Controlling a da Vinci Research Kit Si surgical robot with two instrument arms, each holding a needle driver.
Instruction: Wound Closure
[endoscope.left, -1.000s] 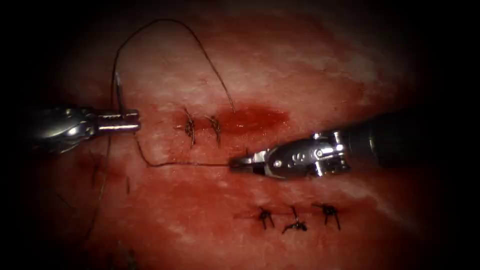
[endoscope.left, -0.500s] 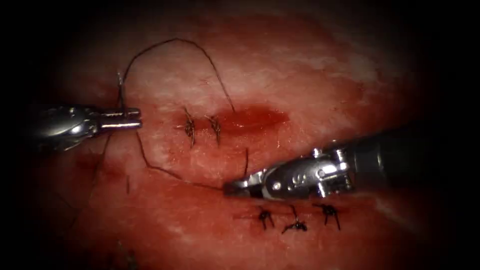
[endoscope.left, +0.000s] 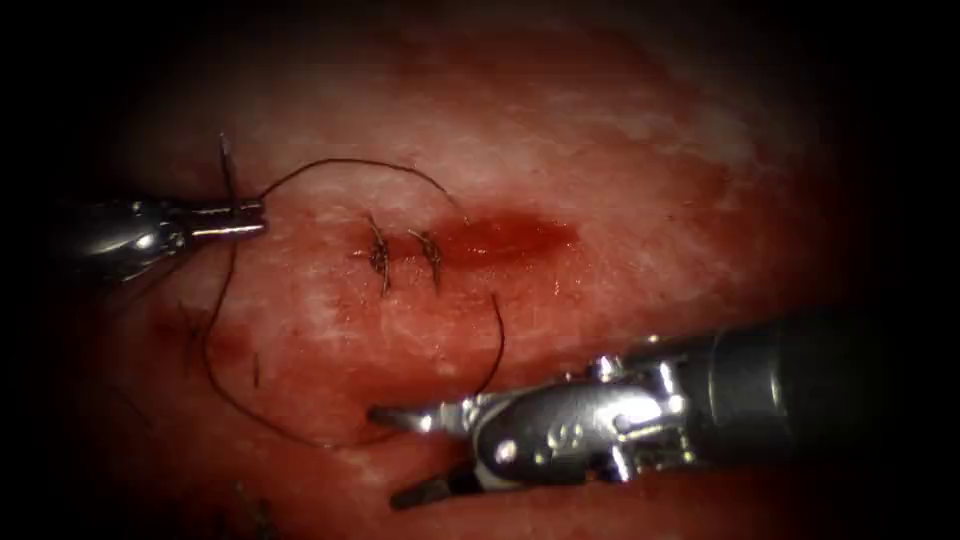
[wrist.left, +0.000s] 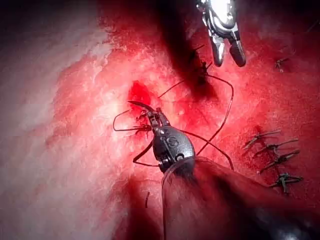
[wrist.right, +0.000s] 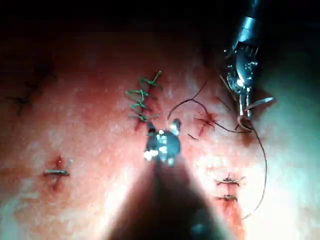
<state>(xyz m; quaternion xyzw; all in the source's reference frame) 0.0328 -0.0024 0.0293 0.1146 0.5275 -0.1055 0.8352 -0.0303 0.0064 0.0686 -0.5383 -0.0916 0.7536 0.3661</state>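
On the tissue (endoscope.left: 640, 150), your right tool (endoscope.left: 400, 455) hangs with jaws apart and empty, your left tool (endoscope.left: 255, 218) clamps the needle (endoscope.left: 225, 165) clear of tissue, left of the cut (endoscope.left: 500, 235), thread (endoscope.left: 230, 390) looping between.

Surroundings: darkness rings the lit field on every side. Light falls brightest at the centre, fading outward to black. No wall, floor, furniture or window discernible.
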